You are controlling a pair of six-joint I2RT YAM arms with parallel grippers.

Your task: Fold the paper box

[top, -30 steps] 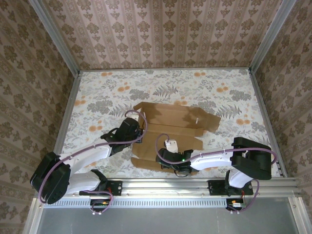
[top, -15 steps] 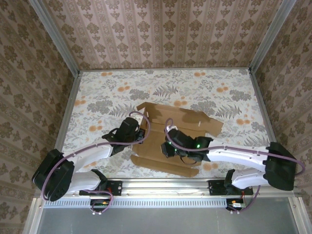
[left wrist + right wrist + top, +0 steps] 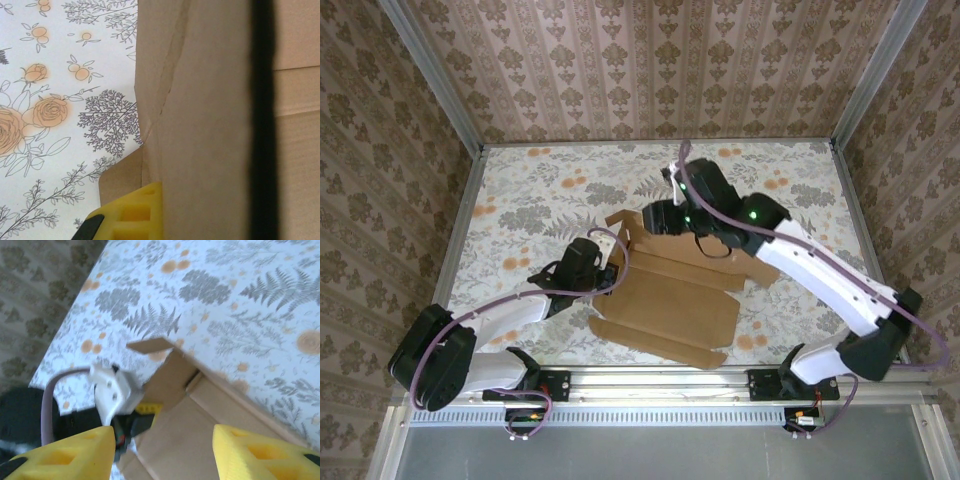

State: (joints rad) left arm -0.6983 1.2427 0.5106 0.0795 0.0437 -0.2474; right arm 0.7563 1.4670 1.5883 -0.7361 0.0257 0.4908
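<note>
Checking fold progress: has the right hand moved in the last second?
Yes. The right hand swung from the near part of the plain brown cardboard box to its far edge.

White arm links, black joints, purple cables, yellow ribbed fingers, small green lights

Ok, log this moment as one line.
left gripper: shut on paper box left flap | right gripper: open, above its far-left corner

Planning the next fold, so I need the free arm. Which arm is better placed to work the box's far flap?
Right. The right gripper hangs open above the paper box's far left corner, holding nothing. The left gripper is shut on the box's left flap, so it looks occupied.
</note>
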